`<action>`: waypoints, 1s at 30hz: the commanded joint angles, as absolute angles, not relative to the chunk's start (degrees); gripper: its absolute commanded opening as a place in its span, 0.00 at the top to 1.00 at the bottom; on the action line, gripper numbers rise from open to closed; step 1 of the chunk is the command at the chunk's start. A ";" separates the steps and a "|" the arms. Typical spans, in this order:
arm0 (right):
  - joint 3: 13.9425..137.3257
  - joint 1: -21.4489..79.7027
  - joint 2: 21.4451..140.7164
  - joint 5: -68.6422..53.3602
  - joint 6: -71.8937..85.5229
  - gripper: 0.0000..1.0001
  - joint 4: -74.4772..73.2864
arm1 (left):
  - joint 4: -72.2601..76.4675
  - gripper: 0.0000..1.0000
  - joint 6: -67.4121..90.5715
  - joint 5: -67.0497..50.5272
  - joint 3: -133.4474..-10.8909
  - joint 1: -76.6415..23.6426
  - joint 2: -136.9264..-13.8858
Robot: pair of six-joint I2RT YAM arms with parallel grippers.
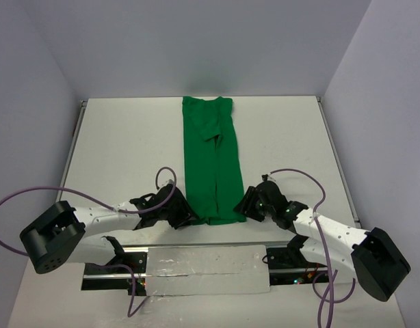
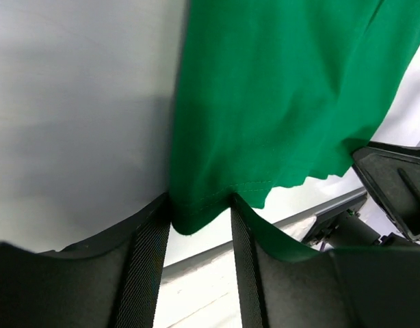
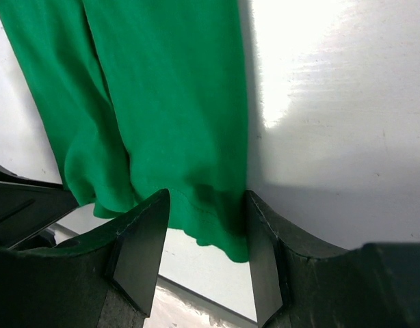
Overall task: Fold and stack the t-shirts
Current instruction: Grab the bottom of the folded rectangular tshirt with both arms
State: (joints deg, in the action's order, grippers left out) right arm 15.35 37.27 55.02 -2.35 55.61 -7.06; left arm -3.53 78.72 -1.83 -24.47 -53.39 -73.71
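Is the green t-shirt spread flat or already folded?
Folded. The t-shirt lies as a long narrow strip on the table, its sides turned in.

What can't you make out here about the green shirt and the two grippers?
Left gripper: shirt hem sits between its jaws in the left wrist view; whether they pinch it is unclear.
Right gripper: same doubt, right wrist view.
Neck tag: top view, too small or folded under.
Shirt's far end: cut off by the top edge in both wrist views.

White table (image 1: 128,150), crinkled silver foil strip (image 1: 203,263) along near edge
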 commanded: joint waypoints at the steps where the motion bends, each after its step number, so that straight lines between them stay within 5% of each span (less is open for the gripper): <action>1: 14.04 37.07 53.34 -1.47 54.73 0.45 -14.09 | -7.48 0.57 78.25 -0.26 -24.70 -54.78 -77.43; 10: 13.71 37.01 48.99 1.14 53.79 0.43 -19.60 | -14.59 0.56 79.00 4.44 -26.19 -55.28 -73.54; 12: 13.54 37.05 48.39 1.41 54.05 0.43 -19.96 | -17.00 0.42 79.47 5.69 -26.05 -55.28 -71.16; 15: 13.45 37.09 48.54 1.17 53.94 0.43 -19.66 | -18.74 0.34 80.32 6.67 -25.73 -55.31 -69.10; 30: 13.01 37.13 52.21 -1.58 53.39 0.53 -15.21 | -14.99 0.56 81.61 6.55 -24.91 -55.41 -71.89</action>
